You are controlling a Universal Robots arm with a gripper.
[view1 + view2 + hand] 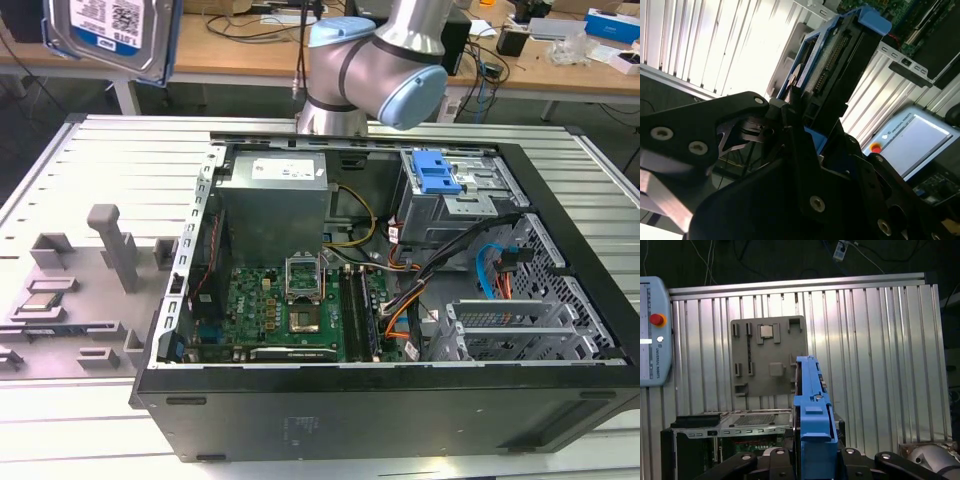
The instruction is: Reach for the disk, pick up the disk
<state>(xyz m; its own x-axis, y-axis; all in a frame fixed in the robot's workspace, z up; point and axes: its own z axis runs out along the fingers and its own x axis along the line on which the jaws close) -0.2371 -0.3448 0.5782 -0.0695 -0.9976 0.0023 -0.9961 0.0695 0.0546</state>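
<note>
First wrist view, pincer (812, 465) clamped on disk (812, 405), disk edge-on, held clear of PC case (695, 440).

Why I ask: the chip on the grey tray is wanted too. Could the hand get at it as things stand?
Probably not: the hand is shut on the disk, held high, so it isn't free, though nothing covers the chip.

One disk (112, 32), one computer case (380, 418)

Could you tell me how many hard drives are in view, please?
1: the disk, at the exterior view's upper left, held by the gripper in the first wrist view. The drive cage might hide another.
</note>
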